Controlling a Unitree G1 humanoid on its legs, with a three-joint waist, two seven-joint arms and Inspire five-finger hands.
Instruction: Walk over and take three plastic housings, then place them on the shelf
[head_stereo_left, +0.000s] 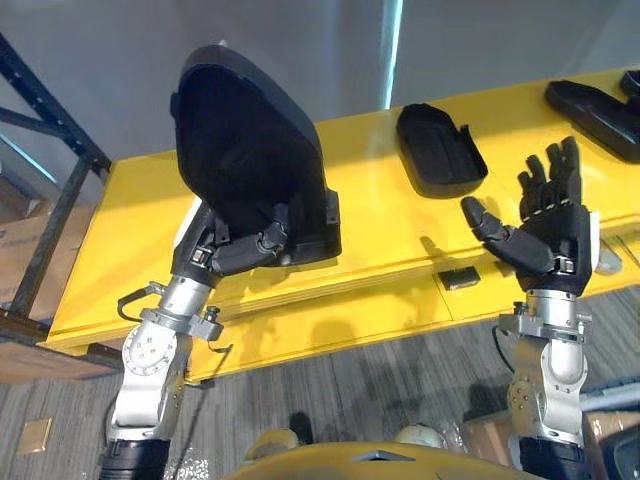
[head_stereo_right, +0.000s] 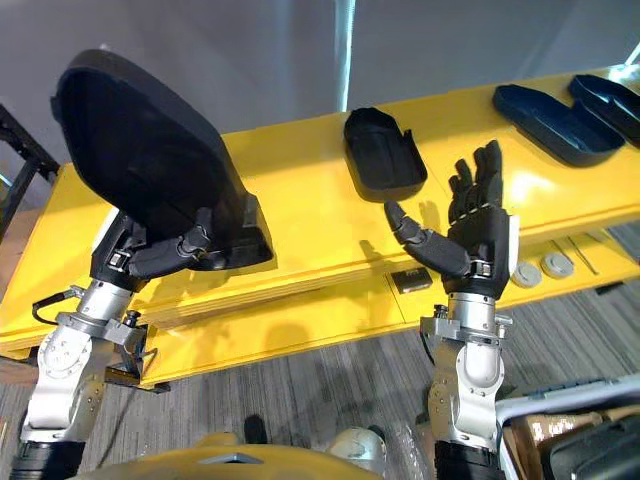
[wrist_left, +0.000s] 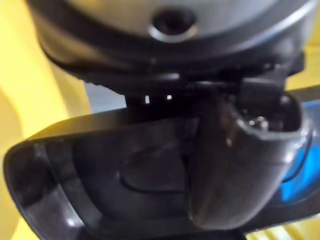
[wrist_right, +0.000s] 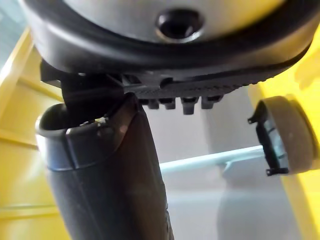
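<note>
While the eye views show the left hand (head_stereo_left: 240, 248) holding a large black plastic housing (head_stereo_left: 250, 140) by its lower rim above the yellow table (head_stereo_left: 370, 215), the right hand (head_stereo_left: 548, 235) hangs spread and empty near a smaller housing (head_stereo_left: 440, 150). From the left wrist view, the grip hooks inside that rim, and the held part looks stiff, light and perhaps slick.

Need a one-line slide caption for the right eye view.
Left hand holds a black plastic housing raised over the yellow table; right hand open near a second housing.
</note>
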